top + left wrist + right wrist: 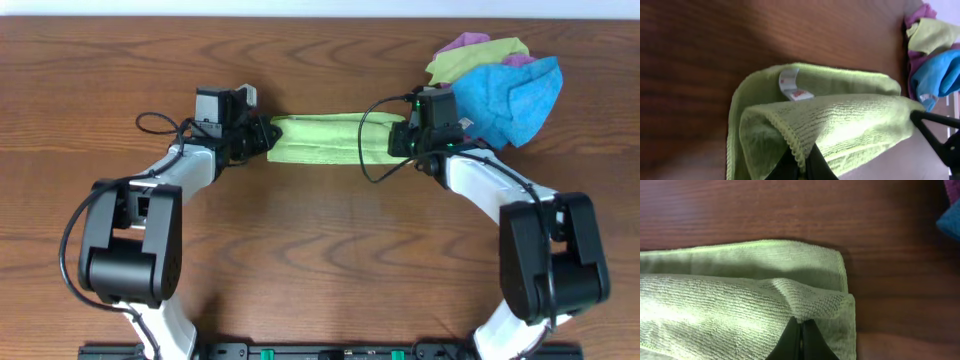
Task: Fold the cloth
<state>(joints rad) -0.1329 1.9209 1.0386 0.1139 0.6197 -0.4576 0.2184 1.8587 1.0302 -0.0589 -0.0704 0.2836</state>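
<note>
A light green cloth (325,140) lies as a narrow folded strip on the wooden table between my two grippers. My left gripper (262,137) is shut on its left end; in the left wrist view the hemmed edge of the cloth (840,120) is pinched between the fingers (801,165), and a white label (792,86) shows on the lower layer. My right gripper (402,138) is shut on the right end; in the right wrist view the fingers (800,332) pinch a raised fold of the cloth (740,295) above the flat lower layer.
A pile of other cloths, blue (515,100), yellow-green (475,58) and purple (460,43), lies at the back right, just beyond my right gripper. It also shows in the left wrist view (935,65). Black cables (375,140) loop over the green cloth.
</note>
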